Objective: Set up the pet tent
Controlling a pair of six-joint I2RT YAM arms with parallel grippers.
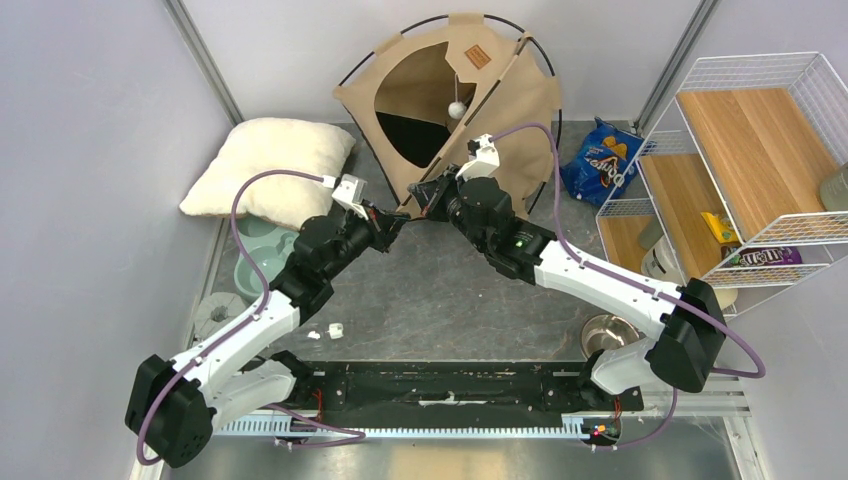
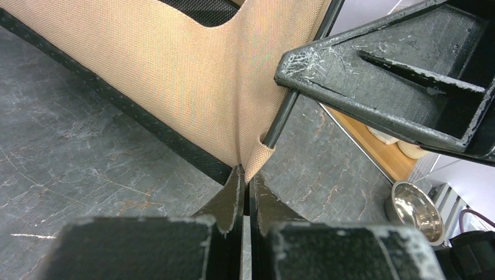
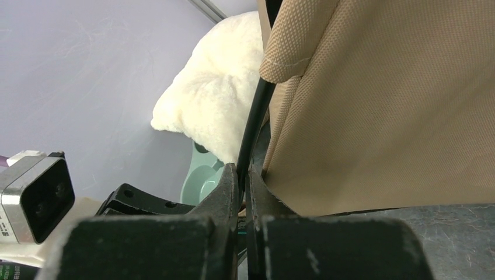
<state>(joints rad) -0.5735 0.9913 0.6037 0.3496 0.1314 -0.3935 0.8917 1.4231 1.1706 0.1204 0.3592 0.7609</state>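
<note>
My left gripper (image 2: 244, 178) is clenched, jaws pressed together. Its tips touch the lower front corner of the pet tent (image 1: 520, 100), where the tan fabric meets the black hem — whether any cloth is caught between them I cannot tell. My right gripper (image 3: 242, 172) is clamped on a thin black pole (image 3: 252, 125) just below its fabric sleeve, at the same corner. The two grippers sit just beside each other.

The tent stands at the far middle of the table (image 1: 450, 290) — opening toward the arms, white pompom (image 1: 457, 109) hanging inside. A fluffy pillow (image 1: 270, 165) lies to its left. A blue snack bag (image 1: 603, 160) and a wire rack (image 1: 750, 140) are to its right.
</note>
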